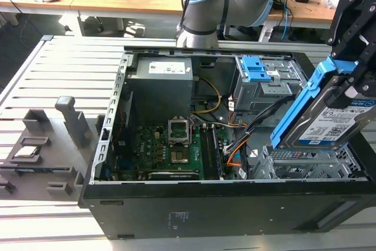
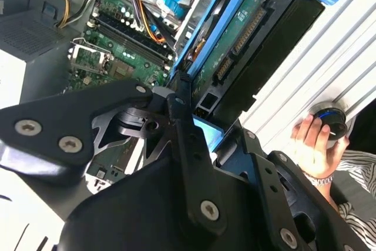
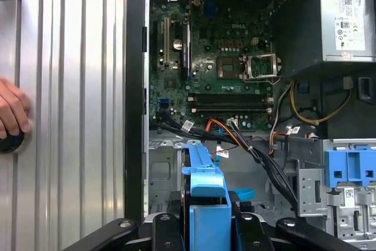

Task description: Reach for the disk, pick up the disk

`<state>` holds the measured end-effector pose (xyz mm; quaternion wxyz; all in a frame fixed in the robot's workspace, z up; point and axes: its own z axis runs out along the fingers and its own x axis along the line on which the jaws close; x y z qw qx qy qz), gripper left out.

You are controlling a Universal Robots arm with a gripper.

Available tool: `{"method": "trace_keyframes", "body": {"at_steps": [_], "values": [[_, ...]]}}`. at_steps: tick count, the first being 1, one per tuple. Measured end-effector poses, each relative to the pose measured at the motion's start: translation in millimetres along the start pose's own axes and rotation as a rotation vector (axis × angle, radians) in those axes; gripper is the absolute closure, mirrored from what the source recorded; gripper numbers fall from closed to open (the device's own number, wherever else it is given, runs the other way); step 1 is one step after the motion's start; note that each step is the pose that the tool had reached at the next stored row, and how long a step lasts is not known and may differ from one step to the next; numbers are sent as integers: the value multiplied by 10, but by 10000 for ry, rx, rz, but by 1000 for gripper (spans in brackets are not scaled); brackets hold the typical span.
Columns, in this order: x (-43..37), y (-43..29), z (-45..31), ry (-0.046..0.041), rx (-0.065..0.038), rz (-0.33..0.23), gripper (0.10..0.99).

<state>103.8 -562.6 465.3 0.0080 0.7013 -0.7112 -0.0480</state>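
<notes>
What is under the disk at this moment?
The disk, tilted in the gripper, hangs over the grey metal drive cage at the case's corner on the exterior view's right. The cage's inside below the disk is hidden.

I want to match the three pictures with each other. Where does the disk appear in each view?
Exterior view: the disk, tilted, held by the gripper above the case's drive cage, at the exterior view's right.
Second wrist view: disk edge-on, beyond the gripper.
First wrist view: its blue bracket at the gripper.
Shared landmark: the green motherboard.
</notes>
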Motion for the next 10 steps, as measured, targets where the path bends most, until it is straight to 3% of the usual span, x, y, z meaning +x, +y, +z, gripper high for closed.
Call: {"method": "trace_keyframes", "body": {"at_steps": [3,10], "values": [[4,-44,53,86,1,8,718],[3,-49,57,94,1,8,718]]}}
